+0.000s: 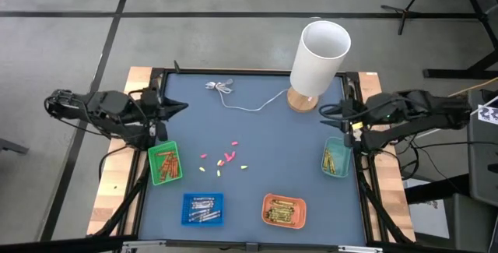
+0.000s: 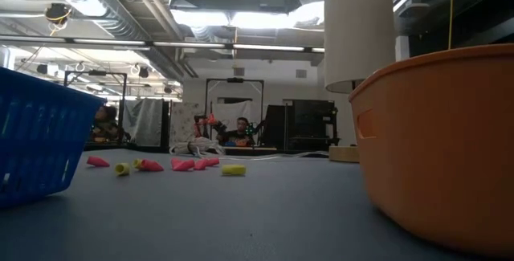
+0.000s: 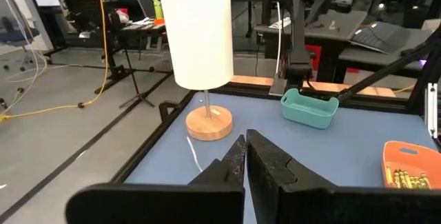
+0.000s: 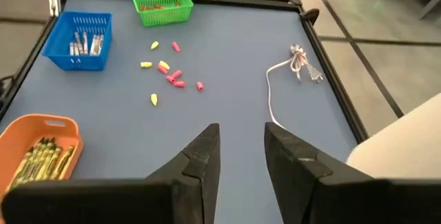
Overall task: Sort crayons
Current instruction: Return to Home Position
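Note:
Several loose pink and yellow crayon pieces [image 1: 224, 159] lie on the blue mat at the table's middle; they also show in the low view [image 2: 185, 165] and the right wrist view [image 4: 169, 72]. Sorted crayons lie in a green tray [image 1: 165, 163], a blue tray [image 1: 202, 209], an orange tray [image 1: 284, 210] and a teal tray [image 1: 336, 158]. My left gripper [image 1: 183, 107] is shut and empty at the far left, above the mat [image 3: 246, 151]. My right gripper [image 1: 327, 113] is open and empty at the far right, above the teal tray [image 4: 241, 148].
A lamp with a white shade on a wooden base [image 1: 317, 58] stands at the far right of the mat. Its thin white cable [image 1: 241, 101] runs left to a plug. The mat's black frame [image 1: 257, 72] borders it. Bare mat lies around the loose crayons.

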`<state>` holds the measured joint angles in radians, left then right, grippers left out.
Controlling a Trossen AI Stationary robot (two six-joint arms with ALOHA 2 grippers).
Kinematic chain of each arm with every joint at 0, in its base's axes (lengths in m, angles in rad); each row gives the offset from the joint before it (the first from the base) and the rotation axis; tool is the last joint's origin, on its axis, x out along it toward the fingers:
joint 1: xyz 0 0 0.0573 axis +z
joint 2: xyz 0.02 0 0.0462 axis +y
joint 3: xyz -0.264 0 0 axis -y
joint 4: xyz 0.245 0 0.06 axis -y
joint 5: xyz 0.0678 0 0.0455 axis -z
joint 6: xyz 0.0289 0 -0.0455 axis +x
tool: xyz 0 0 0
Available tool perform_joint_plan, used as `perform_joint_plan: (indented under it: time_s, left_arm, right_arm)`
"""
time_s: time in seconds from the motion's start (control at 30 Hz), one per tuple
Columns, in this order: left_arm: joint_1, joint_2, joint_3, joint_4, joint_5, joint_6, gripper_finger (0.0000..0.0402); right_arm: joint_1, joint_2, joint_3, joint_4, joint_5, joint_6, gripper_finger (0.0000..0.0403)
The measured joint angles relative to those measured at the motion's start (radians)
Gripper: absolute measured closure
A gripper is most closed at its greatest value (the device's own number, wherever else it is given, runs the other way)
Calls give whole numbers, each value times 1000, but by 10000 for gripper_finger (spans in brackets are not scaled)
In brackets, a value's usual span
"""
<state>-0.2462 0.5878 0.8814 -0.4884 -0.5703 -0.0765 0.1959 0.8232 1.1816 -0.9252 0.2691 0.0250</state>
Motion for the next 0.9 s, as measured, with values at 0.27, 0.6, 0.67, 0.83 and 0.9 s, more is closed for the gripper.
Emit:
perform_joint_plan:
  time_s: [0.27, 0.6, 0.67, 0.83, 0.9]
  left_arm:
    - [0, 0, -122, 36, -31, -73, 401]
    - [0, -39, -443, 274, -35, -179, 401]
    - [0, -58, -502, 328, -25, -180, 401]
    - [0, -125, -628, 436, -12, -179, 401]
    - [0, -154, -668, 469, -12, -180, 401]
  right_arm:
    - [0, -190, -362, 270, 0, 2, 292]
    - [0, -377, -675, 491, 0, 16, 292]
    - [0, -411, -720, 517, 1, 39, 292]
    - [0, -498, -806, 533, 0, 79, 292]
    - [0, -531, -836, 543, 0, 84, 292]
